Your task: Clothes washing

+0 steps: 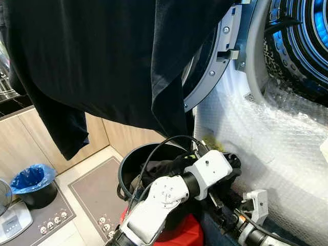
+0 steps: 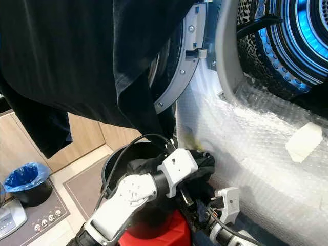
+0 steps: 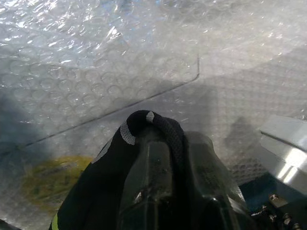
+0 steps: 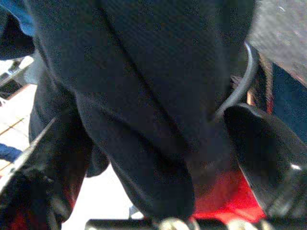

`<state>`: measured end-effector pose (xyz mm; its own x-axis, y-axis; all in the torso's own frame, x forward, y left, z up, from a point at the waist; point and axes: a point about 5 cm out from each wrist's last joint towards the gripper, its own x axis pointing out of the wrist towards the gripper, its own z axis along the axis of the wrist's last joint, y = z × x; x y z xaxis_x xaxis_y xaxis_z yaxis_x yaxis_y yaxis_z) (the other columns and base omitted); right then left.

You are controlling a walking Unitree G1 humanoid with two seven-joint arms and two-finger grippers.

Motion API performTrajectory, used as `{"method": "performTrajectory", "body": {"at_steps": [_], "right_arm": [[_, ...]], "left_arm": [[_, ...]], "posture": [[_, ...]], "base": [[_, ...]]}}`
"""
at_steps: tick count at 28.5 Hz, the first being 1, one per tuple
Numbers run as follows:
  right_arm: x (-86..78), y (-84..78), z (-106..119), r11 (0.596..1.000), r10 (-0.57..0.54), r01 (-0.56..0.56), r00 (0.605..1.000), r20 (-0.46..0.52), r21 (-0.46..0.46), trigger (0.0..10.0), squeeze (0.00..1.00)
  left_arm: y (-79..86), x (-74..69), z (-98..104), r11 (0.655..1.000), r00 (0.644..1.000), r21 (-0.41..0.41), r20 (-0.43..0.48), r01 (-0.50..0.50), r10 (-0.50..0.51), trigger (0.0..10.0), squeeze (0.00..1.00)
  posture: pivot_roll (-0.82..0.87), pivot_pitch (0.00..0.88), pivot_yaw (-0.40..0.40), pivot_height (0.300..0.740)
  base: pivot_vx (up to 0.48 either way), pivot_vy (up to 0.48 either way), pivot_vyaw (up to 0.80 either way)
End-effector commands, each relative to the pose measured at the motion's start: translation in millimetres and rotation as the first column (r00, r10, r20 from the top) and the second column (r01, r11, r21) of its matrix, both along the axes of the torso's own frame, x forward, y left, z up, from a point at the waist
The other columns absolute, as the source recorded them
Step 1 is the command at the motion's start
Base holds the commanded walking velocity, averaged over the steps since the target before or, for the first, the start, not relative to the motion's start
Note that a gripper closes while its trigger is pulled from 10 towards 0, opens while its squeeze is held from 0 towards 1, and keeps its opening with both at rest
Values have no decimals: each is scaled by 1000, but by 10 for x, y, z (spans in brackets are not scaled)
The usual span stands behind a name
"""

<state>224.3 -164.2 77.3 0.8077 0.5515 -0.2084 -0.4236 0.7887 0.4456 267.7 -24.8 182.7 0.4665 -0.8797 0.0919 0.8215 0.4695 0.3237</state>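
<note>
A home laundry corner: open washing machine [image 1: 287,56], wood cabinets [image 1: 20,143], floor mat [image 1: 97,195].

black shirt [image 1: 102,56]: top cut off by frame | washer drum [image 1: 302,41]: partly out of frame | left gripper [image 3: 165,158]: fingertips wrapped in dark cloth [image 3: 110,177]

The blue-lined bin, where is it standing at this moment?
The blue-lined bin stands on the floor at the robot's far left, in front of the wooden cabinet and left of the grey mat.

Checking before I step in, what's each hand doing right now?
Left hand: closed on a dark garment.
Right hand: cannot be told; black cloth covers it.
</note>
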Motion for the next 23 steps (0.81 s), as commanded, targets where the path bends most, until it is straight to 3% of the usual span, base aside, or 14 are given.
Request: {"method": "performTrajectory", "body": {"at_steps": [1, 13, 14, 15, 16, 17, 18, 23], "right_arm": [[50, 68, 113, 1000, -8, 8, 999, 34, 5, 10000, 0], [258, 318, 154, 984, -177, 177, 984, 1, -6, 10000, 0], [262, 328, 145, 983, -186, 186, 983, -8, -2, 8863, 0], [267, 337, 132, 980, -197, 197, 980, -19, 0, 4824, 0], [274, 343, 117, 978, -209, 209, 977, -30, -1, 3333, 0], [278, 345, 107, 976, -216, 216, 976, -36, -3, 3333, 0], [280, 354, 99, 975, -220, 220, 975, -39, -4, 0, 0], [292, 389, 102, 970, -241, 242, 969, -54, 33, 0, 0]], "left_arm": [[-17, 27, 90, 1000, 999, -12, 49, -10, 11, 10000, 0], [-40, 85, 162, 996, 995, -51, 57, -79, 82, 10000, 0], [-44, 86, 166, 995, 995, -53, 57, -83, 86, 10000, 0], [-50, 84, 172, 995, 994, -57, 58, -85, 88, 10000, 0], [-55, 83, 177, 994, 994, -61, 58, -87, 91, 10000, 0], [-59, 83, 181, 994, 994, -64, 58, -88, 92, 10000, 0], [-63, 83, 189, 993, 994, -70, 57, -91, 95, 10000, 0], [-77, 82, 214, 991, 993, -89, 52, -99, 104, 10000, 0]], "posture": [[-133, 0, 41, 740], [-117, 0, 30, 740], [-115, 0, 30, 740], [-114, 0, 28, 740], [-113, 0, 27, 740], [-113, 0, 27, 740], [-113, 0, 27, 740], [-112, 0, 26, 740]], "base": [[0, 0, 0], [0, 0, 0], [0, 0, 0], [0, 0, 0], [0, 0, 0], [0, 0, 0], [0, 0, 0], [0, 0, 0]]}}
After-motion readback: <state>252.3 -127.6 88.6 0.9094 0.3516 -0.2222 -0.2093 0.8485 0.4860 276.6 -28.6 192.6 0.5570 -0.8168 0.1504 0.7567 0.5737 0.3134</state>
